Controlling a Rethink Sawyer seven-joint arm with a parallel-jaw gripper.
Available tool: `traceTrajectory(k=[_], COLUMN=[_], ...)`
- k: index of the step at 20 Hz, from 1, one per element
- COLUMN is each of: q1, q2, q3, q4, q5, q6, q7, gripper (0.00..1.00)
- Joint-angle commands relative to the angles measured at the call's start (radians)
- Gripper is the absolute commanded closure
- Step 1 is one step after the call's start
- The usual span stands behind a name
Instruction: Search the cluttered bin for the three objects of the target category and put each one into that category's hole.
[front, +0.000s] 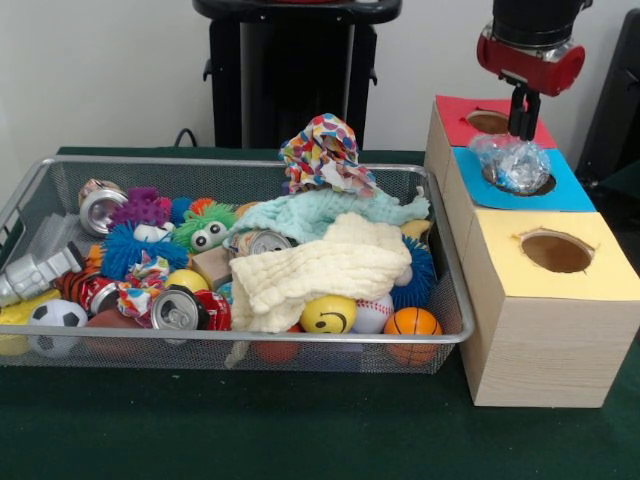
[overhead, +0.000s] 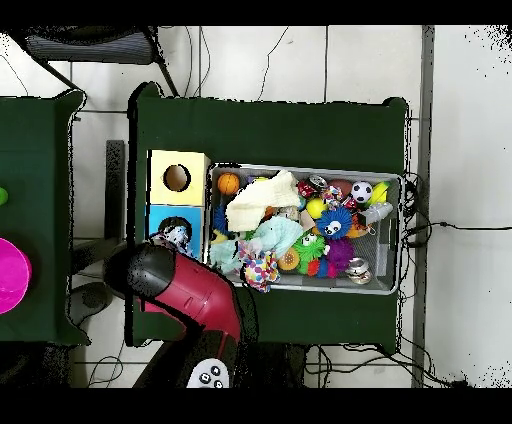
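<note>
The arm hides the red-surround hole in the overhead view.

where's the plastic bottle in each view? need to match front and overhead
Front: the bottle sits at right, over the blue hole, just below the gripper.
Overhead: the bottle is at left of centre, on the blue box, partly hidden by the arm.
Shared landmark: the yellow hole beside the blue one.
</note>
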Motion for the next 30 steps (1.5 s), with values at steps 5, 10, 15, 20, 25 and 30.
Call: traceTrajectory(k=[5,10,15,20,25,30], q1=[-0.003,0.001,0.01,0.063,0.105,0.042], q2=[-0.01,-0.015,0.005,0.015,0.023,0.051], q3=[0.115,0.106,0.103,0.035,-0.081,-0.05], q4=[0.093,0.089,0.067,0.033,-0.032,-0.003], q5=[0.044,0.035,0.035,0.001,-0.073,-0.071], q6=[-0.122,-0.12,-0.143,-0.09,0.043,-0.073], q7=[0.221,0.232,0.242,0.286,0.29,0.181], gripper=[1.0,1.0,1.0,1.0,1.0,1.0])
